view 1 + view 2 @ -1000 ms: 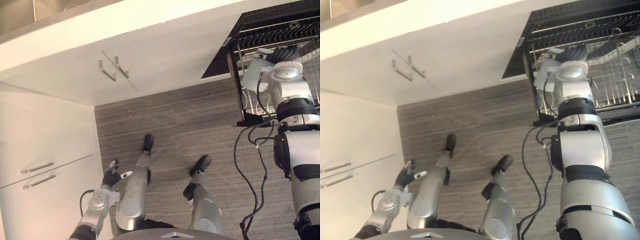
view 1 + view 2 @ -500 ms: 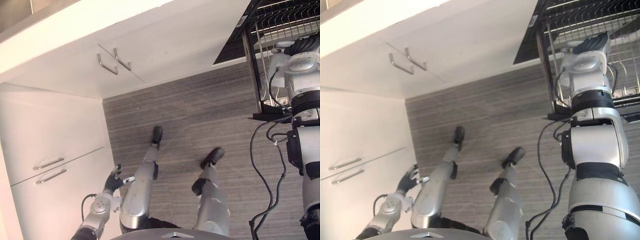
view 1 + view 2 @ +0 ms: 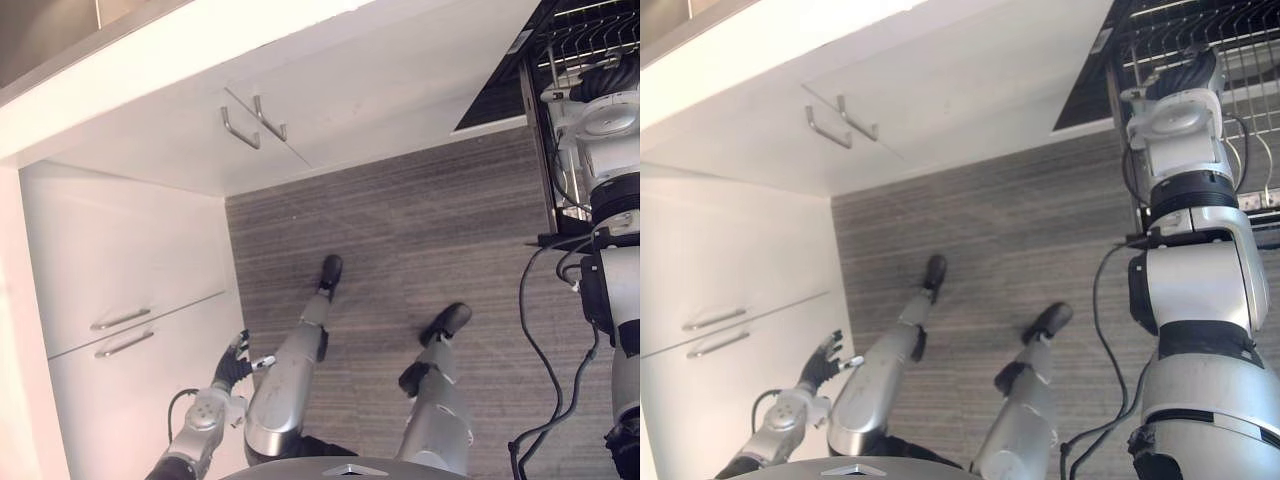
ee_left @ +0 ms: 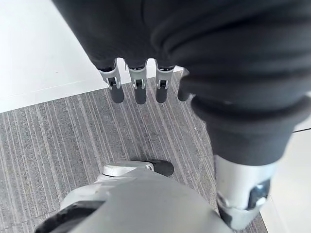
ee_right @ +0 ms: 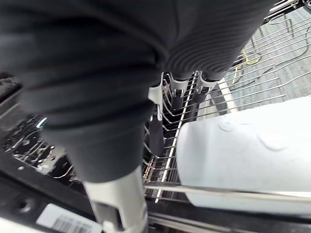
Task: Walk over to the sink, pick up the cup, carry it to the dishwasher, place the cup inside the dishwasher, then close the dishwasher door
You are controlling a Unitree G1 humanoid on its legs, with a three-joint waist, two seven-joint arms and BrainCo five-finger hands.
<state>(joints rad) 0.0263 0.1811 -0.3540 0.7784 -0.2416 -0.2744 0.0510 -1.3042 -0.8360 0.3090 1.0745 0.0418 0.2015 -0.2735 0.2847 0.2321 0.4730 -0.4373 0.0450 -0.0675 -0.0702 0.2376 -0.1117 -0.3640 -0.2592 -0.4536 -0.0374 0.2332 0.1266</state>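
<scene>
White cabinets (image 3: 120, 250) stand at nine o'clock, with drawer handles (image 3: 121, 319) on their fronts. My left hand (image 3: 232, 368) hangs low at seven o'clock over the grey floor (image 3: 400, 220), its fingers (image 4: 140, 92) straight and slack, holding nothing. At two o'clock my right hand (image 3: 1185, 80) is inside the dishwasher rack (image 3: 1252, 60). Its fingers (image 5: 176, 99) hang loose among the wires, released. The white cup (image 5: 243, 150) sits in the rack just beside those fingers, a wire crossing in front of it
</scene>
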